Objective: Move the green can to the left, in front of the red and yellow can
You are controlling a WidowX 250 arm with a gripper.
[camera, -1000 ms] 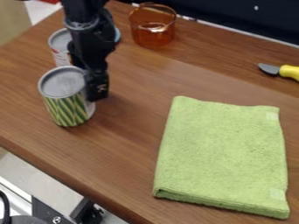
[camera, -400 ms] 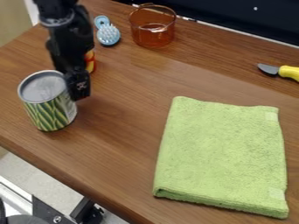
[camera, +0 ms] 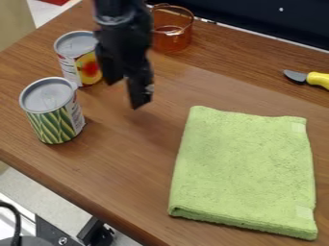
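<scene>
Left of gripper [camera: 124,93] in view, green-striped can [camera: 54,115] stands upright, apart.

table [camera: 138,166]: wood-look, smooth, low sheen | towel [camera: 244,170]: cloth, rough, matt | cans [camera: 55,108]: metal lids, dull grey; printed labels, smooth | cup [camera: 171,38]: see-through amber, glossy | knife handle [camera: 319,79]: plastic-looking, smooth

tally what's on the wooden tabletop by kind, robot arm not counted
Cans: 2 (green-striped can, red-and-yellow-labelled can)
Cups: 1 (see-through orange cup)
Cloths: 1 (folded green cloth)
Yellow-handled tools: 1 (yellow-handled tool)
Brushes: 1 (blue brush, hidden behind the arm)
Total: 6
</scene>
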